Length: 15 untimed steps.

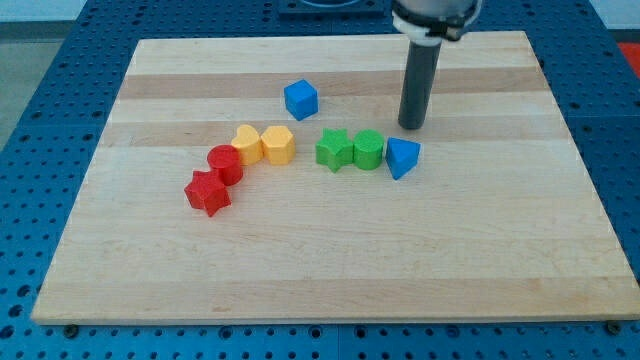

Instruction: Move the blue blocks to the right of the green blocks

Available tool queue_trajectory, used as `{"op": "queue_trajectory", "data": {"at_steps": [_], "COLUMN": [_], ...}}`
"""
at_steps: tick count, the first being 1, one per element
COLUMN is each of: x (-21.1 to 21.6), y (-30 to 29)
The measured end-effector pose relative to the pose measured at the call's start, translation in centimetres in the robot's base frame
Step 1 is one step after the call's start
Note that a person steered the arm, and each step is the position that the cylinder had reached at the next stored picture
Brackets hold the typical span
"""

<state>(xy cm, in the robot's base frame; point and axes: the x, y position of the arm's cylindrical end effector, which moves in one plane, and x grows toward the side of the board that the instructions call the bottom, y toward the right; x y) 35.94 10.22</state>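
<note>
My tip [411, 125] rests on the board just above the blue triangular block [402, 157] and a little right of the green blocks. The blue triangular block touches the right side of the green round block [368, 149]. The green star block [334, 149] sits against the round one's left. The blue cube [301, 99] stands alone further up, above and left of the green star, well left of my tip.
A yellow hexagonal block [278, 144] and a yellow heart-like block [247, 143] sit left of the green star. A red round block [225, 163] and a red star block [208, 192] lie further left. The wooden board [500, 260] lies on a blue perforated table.
</note>
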Motion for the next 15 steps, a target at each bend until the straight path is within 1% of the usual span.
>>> {"op": "queue_trajectory", "data": {"at_steps": [1,2,3,4,5,6,7,8,9,10,11,13,14,15], "x": [-4.1,-7.8,-9.4,-8.7,-5.8,-4.0,-2.0,-3.3,-5.2,-2.3,0.5,3.4,3.4,2.5], "y": [-1.1,-5.2,-13.1,-21.2,-20.8,-13.6,-4.9,-5.2,-10.5,-13.9,-13.2,-2.3,-4.3,-9.3]}}
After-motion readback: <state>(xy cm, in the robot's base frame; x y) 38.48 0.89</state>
